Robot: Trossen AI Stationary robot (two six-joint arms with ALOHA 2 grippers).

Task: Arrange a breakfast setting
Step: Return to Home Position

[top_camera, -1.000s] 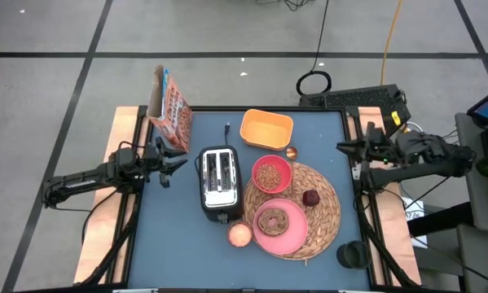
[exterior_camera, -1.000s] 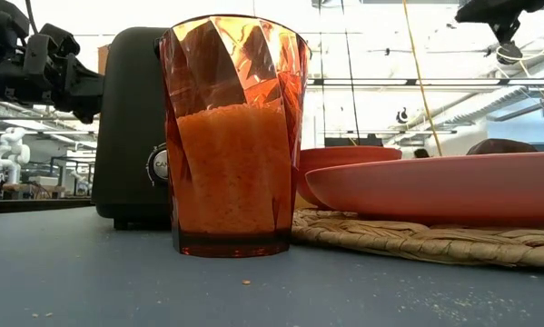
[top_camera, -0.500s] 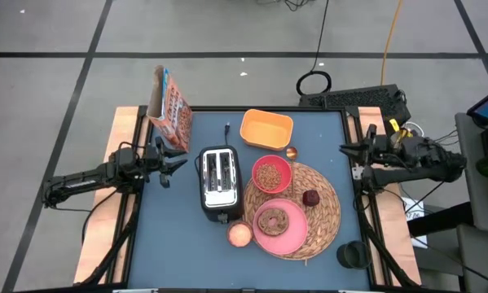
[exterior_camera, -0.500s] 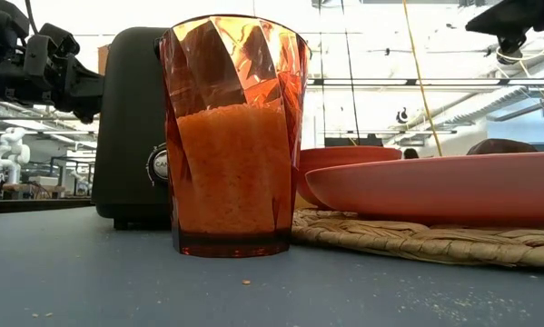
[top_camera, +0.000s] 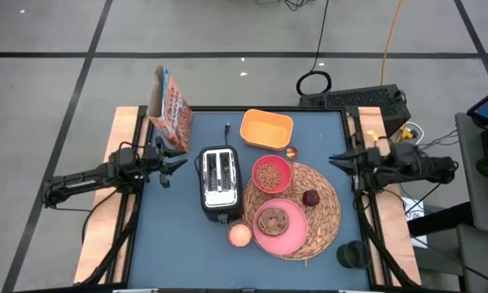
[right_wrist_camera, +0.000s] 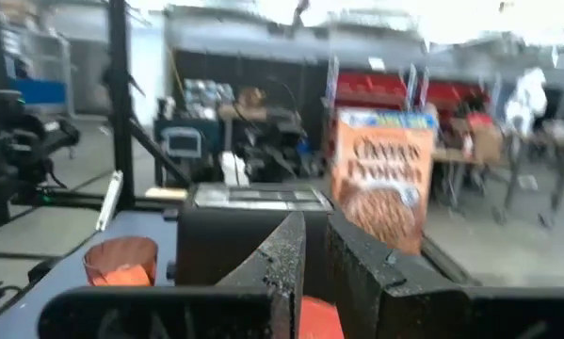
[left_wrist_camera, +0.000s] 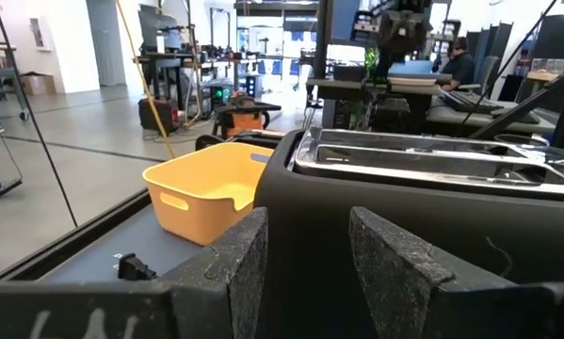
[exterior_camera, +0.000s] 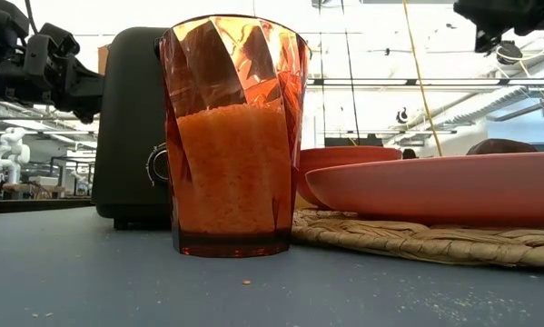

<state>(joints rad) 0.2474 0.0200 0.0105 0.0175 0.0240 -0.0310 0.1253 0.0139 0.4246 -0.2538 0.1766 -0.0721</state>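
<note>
Right gripper (top_camera: 335, 159), fingers almost pressed together, at table (top_camera: 170, 244) edge, 3 o'clock; left gripper (top_camera: 174, 165), fingers spread, at 9 o'clock.
Orange glass (top_camera: 239, 234) just beside woven placemat (top_camera: 325, 207), 8 o'clock. On placemat: pink plate (top_camera: 296, 238) bearing ring bread (top_camera: 272, 220), 7 o'clock; dark-red fruit (top_camera: 310, 198), 2 o'clock; pink bowl (top_camera: 271, 173), 11 o'clock. Black toaster (top_camera: 219, 183) alongside; yellow bin (top_camera: 266, 128) beyond.

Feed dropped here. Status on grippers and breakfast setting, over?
Left gripper open, left table edge; right gripper shut, empty, right edge. Bread on pink plate, bowl, fruit on placemat. Toaster, cup beside it.
</note>
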